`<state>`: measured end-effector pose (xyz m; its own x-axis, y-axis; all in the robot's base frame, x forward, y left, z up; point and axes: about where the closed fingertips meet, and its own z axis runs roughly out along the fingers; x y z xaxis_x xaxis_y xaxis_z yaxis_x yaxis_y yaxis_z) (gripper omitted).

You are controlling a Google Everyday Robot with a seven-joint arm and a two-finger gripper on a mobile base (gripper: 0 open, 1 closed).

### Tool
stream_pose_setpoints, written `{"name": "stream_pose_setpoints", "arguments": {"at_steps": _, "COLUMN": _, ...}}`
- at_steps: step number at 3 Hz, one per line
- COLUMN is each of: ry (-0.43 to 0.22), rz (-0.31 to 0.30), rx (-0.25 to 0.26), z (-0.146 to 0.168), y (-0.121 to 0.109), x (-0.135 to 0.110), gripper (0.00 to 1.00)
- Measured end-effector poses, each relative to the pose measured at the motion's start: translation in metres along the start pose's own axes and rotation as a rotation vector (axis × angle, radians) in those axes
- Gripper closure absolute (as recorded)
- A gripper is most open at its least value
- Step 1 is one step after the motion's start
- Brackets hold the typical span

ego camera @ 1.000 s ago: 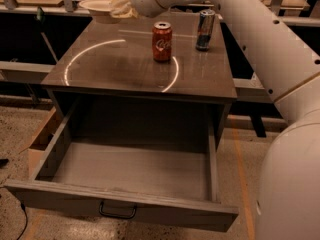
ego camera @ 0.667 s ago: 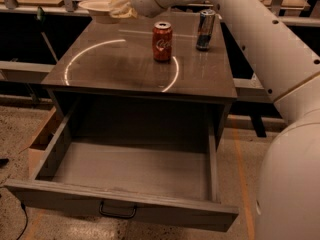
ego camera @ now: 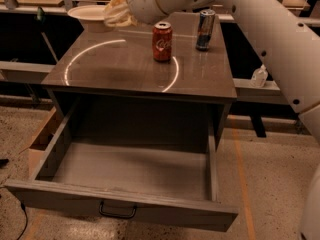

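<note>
At the back-left corner of the worktop [ego camera: 125, 71], end effector [ego camera: 118, 11] at the white bowl [ego camera: 85, 13], gripper shut on its rim, likely to carry that bowl along if swung sideways.

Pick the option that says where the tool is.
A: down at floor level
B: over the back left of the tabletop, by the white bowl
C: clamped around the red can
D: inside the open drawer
B: the tool hangs over the back left of the tabletop holding the white bowl, apart from the red can and the dark can, well above the open drawer.
</note>
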<state>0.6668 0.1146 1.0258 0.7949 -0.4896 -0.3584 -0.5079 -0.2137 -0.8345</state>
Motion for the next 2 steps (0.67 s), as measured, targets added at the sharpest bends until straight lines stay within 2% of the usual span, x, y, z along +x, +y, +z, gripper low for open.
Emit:
{"name": "stream_pose_setpoints", "arguments": {"at_steps": 1, "ry": -0.083, "rz": 0.005, "rx": -0.023, "z": -0.015, "y": 0.036, "x": -0.050, "gripper": 1.00}}
{"name": "stream_pose_setpoints", "arguments": {"at_steps": 2, "ry": -0.125, "rz": 0.045, "rx": -0.046, "z": -0.027, "y": 0.069, "x": -0.083, "gripper": 1.00}}
